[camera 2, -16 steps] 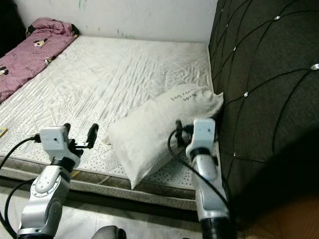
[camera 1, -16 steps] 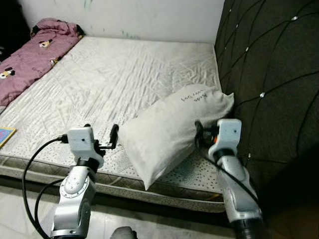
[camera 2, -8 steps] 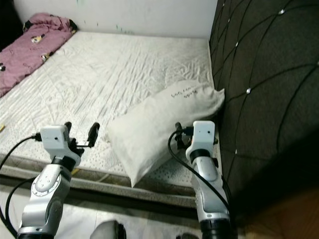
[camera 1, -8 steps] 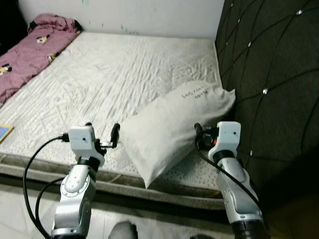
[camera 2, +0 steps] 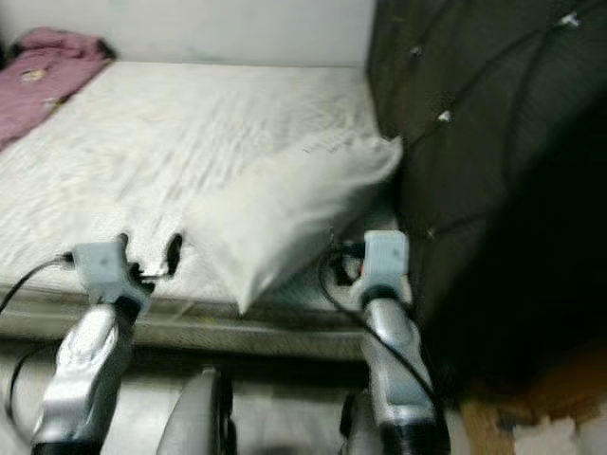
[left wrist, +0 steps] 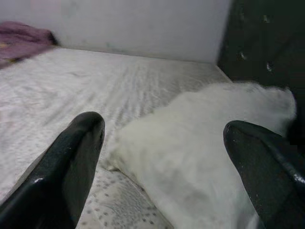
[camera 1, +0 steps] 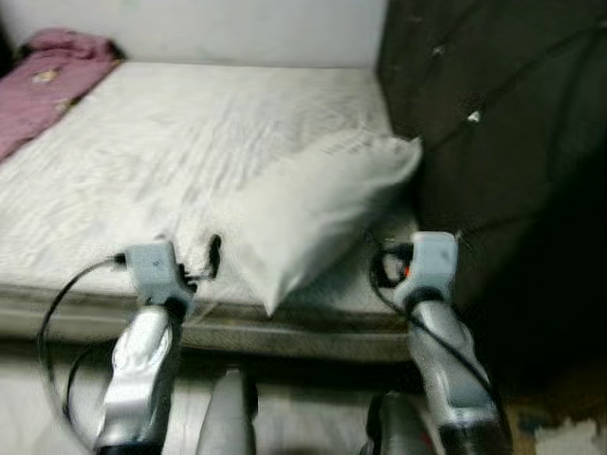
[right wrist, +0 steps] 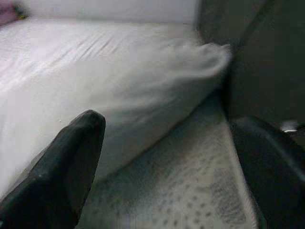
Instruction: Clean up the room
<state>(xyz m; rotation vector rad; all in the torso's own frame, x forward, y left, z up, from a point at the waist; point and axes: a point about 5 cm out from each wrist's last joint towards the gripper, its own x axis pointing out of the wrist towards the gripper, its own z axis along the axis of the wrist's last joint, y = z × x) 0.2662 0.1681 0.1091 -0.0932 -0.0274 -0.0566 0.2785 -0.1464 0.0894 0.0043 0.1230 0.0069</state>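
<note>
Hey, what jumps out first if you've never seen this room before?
A big white pillow lies askew on the bare mattress, one corner against the dark tufted headboard on the right. The left claw and the right claw, both open, are held up at the mattress's near edge on either side of it. A pink blanket is bunched at the far left.

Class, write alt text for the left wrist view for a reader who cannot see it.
Two open black fingers of the left gripper frame a plump white fabric pillow lying on a wrinkled white mattress. A dark quilted headboard stands behind; a crumpled pink blanket lies far off.
</note>
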